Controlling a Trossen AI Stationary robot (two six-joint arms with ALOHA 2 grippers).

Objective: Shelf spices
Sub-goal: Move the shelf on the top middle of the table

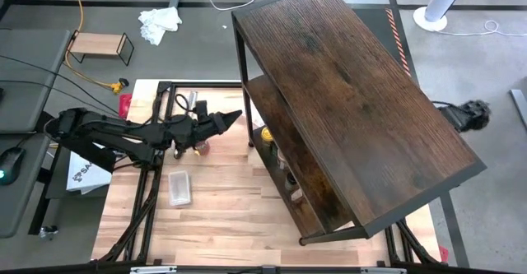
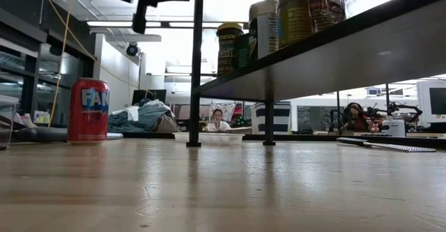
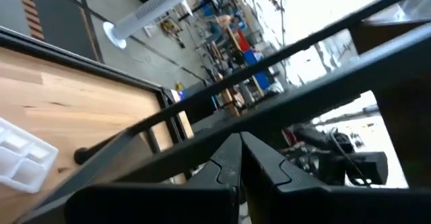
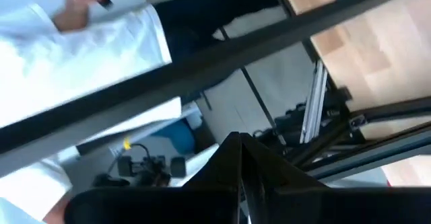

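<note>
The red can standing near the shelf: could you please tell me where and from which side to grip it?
Probably at mid-body, jaws across the round wall, coming in level from the open table side. The red can stands upright, apart from the shelf.

Shelf (image 1: 354, 101) over table's right; bare wood (image 1: 222, 216) left of it

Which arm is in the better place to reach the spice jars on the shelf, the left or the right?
Left, probably. The left gripper, shut, hangs over the table just beside the shelf on its open side, pointing at the shelf's frame. The right arm is behind the shelf, mostly hidden.
</note>
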